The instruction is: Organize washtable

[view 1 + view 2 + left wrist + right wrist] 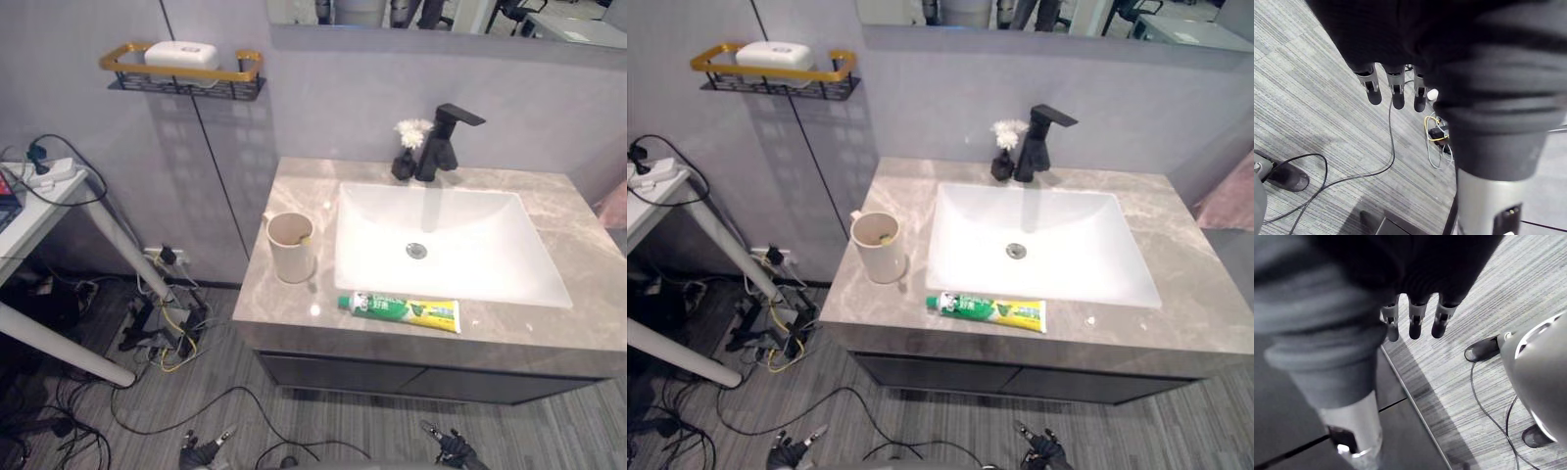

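While left hand (201,452) and right hand (451,450) dangle slack-fingered at bottom, nothing's held.
Cup (292,247) centre-left, contents unclear; toothpaste tube (400,311) mid-frame, well clear of them.

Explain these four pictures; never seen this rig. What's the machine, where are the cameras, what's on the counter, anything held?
A two-armed humanoid robot stands at a washtable. The two wide pictures are its head camera's left and right eyes, looking down. The two close-ups come from wrist cameras: left hand and right hand hang over the floor, fingers straight, holding nothing. On the washtable: a beige cup left of the sink, a toothpaste tube lying along the front edge, a black faucet and small flower vase behind it.
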